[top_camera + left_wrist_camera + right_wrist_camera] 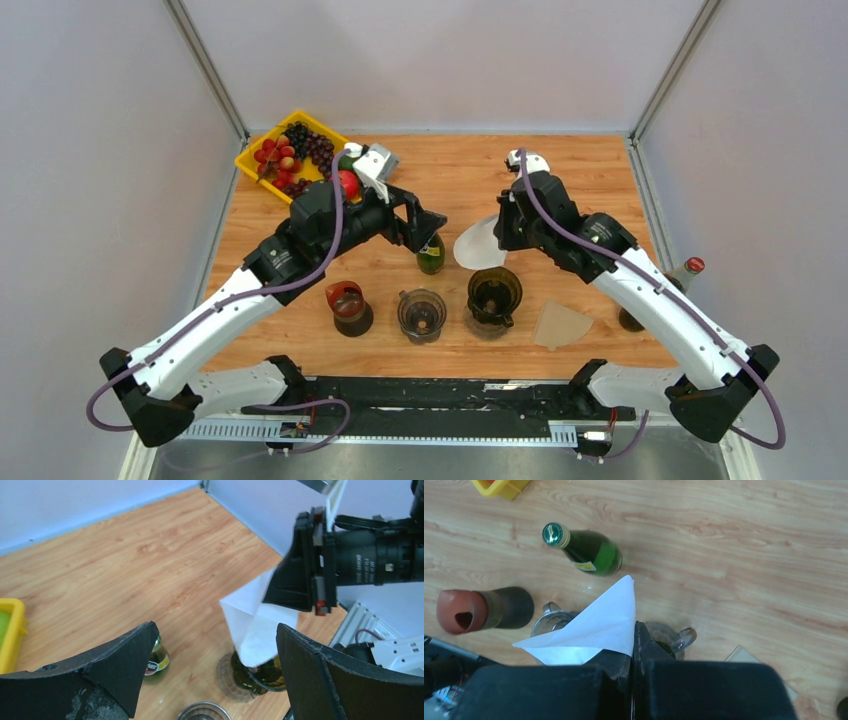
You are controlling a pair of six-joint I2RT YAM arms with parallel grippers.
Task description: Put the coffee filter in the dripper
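1. The right pincer [634,642] is clenched on one edge of the white coffee filter [594,625], holding it in the air.
2. The filter hangs above the bench [590,180], close over the dark glass dripper [494,293], not inside it.
3. The left pincer [432,222] is released, empty, over a green bottle [431,256].

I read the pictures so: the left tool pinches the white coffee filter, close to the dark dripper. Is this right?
Not quite. It is the right tool that pinches the white coffee filter, close to the dark dripper; the right wrist view shows this. The left tool stands open.
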